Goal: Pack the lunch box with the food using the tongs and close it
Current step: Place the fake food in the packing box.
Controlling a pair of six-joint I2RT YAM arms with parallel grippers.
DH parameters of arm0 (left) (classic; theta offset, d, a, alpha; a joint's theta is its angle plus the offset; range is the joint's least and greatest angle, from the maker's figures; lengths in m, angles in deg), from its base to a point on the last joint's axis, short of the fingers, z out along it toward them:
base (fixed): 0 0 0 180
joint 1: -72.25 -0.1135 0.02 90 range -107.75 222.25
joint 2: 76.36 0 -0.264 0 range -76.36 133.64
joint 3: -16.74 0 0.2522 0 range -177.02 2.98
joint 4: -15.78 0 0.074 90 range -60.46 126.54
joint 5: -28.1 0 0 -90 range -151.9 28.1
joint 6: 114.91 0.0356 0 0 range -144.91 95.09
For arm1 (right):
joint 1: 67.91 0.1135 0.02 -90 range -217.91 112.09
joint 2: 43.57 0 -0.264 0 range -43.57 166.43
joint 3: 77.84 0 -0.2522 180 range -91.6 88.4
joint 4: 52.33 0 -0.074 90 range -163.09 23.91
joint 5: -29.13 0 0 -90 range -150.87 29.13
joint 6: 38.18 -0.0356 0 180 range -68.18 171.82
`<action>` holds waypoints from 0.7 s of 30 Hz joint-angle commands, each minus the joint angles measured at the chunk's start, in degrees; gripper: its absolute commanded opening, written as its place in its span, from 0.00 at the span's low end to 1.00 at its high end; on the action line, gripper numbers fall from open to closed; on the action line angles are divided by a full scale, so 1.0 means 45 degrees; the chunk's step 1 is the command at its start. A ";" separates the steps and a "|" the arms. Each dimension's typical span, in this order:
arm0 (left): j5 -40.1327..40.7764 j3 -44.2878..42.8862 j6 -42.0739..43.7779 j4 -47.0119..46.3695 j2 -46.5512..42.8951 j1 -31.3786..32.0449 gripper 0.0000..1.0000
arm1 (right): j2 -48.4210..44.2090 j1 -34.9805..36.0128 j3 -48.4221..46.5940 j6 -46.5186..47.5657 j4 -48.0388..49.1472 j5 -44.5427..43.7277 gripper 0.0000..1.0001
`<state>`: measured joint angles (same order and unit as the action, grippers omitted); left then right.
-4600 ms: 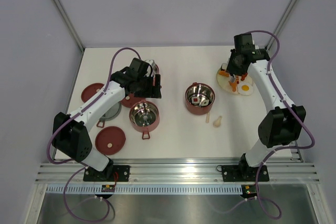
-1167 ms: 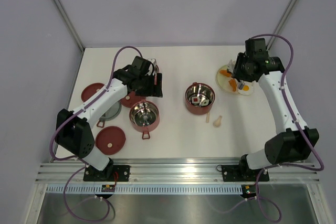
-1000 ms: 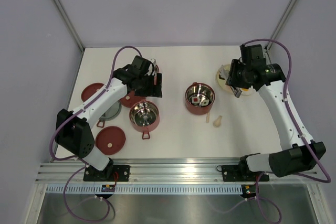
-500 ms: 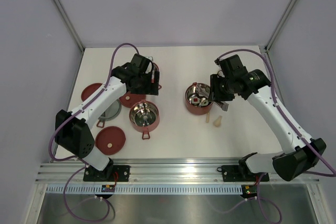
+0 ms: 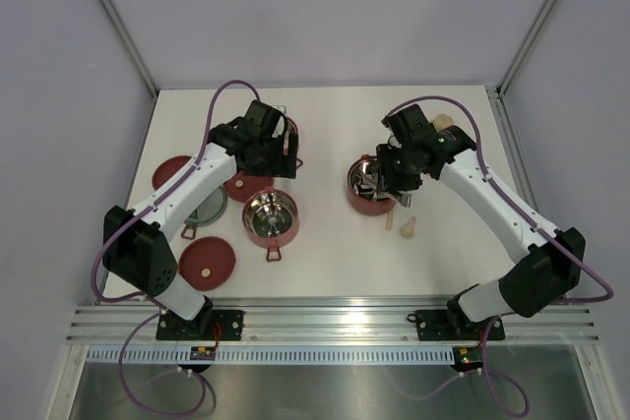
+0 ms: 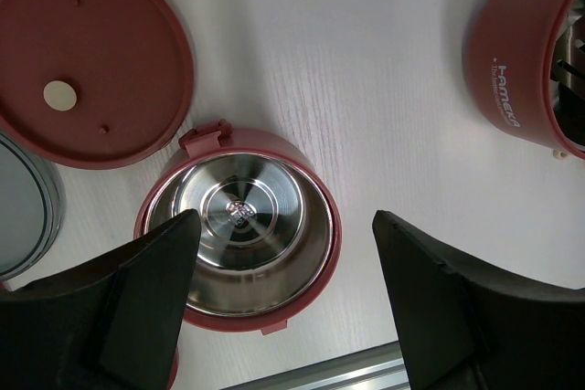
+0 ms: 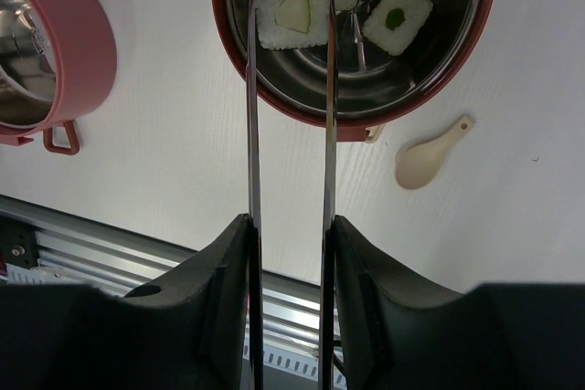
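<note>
The tongs (image 7: pixel 288 162), pinched by the right gripper (image 7: pixel 287 299), run straight up the frame, tips gripping a white roll (image 7: pixel 292 6) inside a bowl (image 7: pixel 274 89). A beige spoon (image 7: pixel 428 160) lies right. The left gripper (image 6: pixel 283 308) is spread.

A white wood-grained table (image 5: pixel 325 253) carries three dark-red round bowls with shiny steel insides (image 5: pixel 271 216) (image 5: pixel 372 184) (image 5: pixel 277 137). Three dark-red disc lids (image 5: pixel 207 262) (image 5: pixel 173 172) and a grey round lid (image 5: pixel 208 208) lie at the left. A small beige spoon (image 5: pixel 407 228) rests just beside the right bowl.

Small white lettering on a dark-red bowl (image 6: pixel 521 70), too blurred to read.
</note>
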<state>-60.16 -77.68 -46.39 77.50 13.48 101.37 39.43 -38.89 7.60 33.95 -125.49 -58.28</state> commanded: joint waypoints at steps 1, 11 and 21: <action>0.0200 -0.0356 0.0143 -0.0151 -0.0160 -0.0066 0.81 | 0.0129 0.0095 -0.0093 0.0064 0.0562 -0.0048 0.39; 0.0102 -0.0258 0.0182 -0.0327 0.0016 -0.0046 0.81 | 0.0227 0.0095 0.0083 -0.0092 0.0660 -0.0419 0.52; 0.0161 -0.0180 0.0280 -0.0326 -0.0004 -0.0066 0.81 | 0.0208 0.0095 -0.0053 -0.0150 0.0602 -0.0517 0.55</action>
<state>-60.14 -77.68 -45.93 77.50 13.53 101.37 40.64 -38.87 8.19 33.55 -124.22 -59.90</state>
